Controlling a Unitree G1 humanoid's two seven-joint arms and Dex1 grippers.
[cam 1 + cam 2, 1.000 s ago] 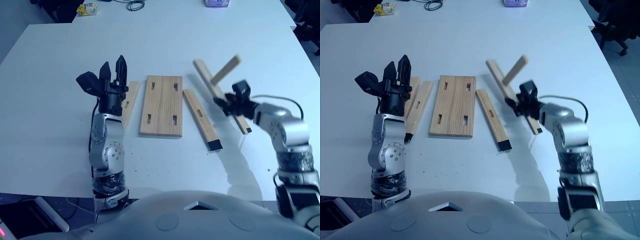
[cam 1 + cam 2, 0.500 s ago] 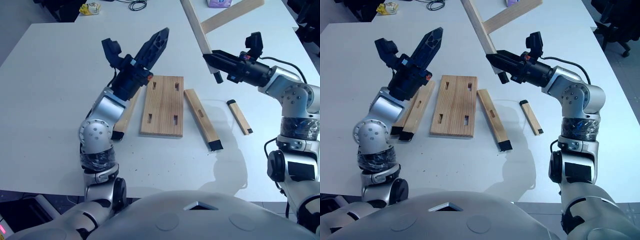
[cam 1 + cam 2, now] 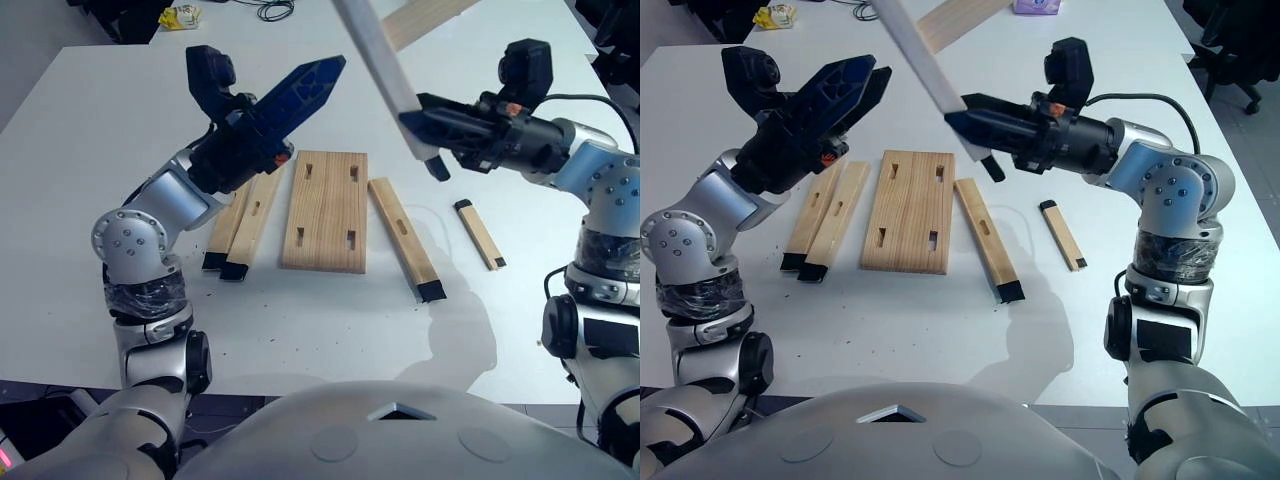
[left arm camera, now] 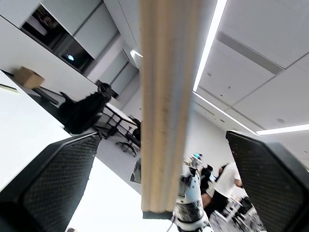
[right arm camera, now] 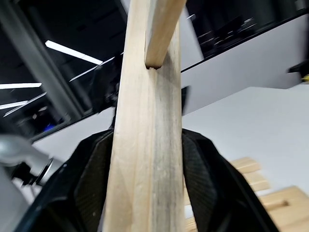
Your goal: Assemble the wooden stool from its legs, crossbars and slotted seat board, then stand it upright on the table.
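Right claw (image 3: 425, 118) is clamped on the held leg (image 3: 378, 55) near its black-capped foot, high over the table (image 3: 90, 150). A crossbar (image 3: 428, 18) sits plugged into its slot, so that's a sub-assembly carried whole. Left claw (image 3: 876, 72) is up opposite, fingers spread wide and aimed at that leg, likely for a second, steadying hold. Below, the board (image 3: 323, 210) lies flat mid-table, slots up, ready for tenons. Just left of it two legs (image 3: 243, 218) lie touching, another leg (image 3: 402, 238) just right, and a loose crossbar (image 3: 478, 233) farther right. Assembly barely begun, I'd judge.
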